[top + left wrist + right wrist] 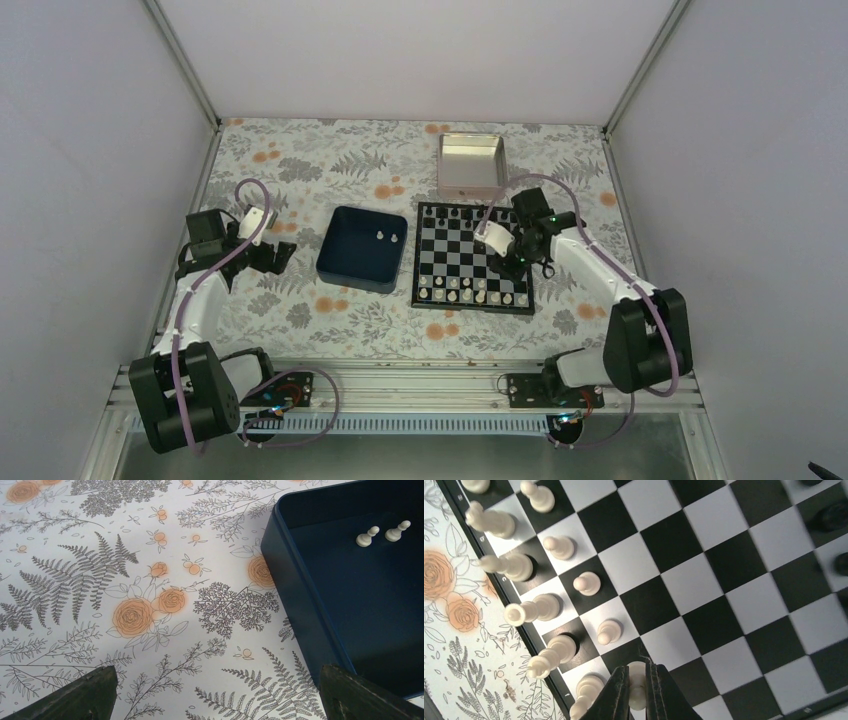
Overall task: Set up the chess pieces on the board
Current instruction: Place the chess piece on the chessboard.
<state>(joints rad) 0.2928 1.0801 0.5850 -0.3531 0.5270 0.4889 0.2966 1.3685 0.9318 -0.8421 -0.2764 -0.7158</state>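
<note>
Now, right tool [637, 670] pinching white piece [637, 687], above board [704, 545]

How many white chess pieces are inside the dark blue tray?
2. One white piece and a second white piece sit close together in the dark blue tray, toward its side facing the board. The top view shows its whole floor; none seems hidden.

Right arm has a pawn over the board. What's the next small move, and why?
Likely ease the pawn down onto the square beneath and open the right gripper. It is shut on that pawn, in line with the white pawns standing on the board; whether it touches yet is unclear.
</note>
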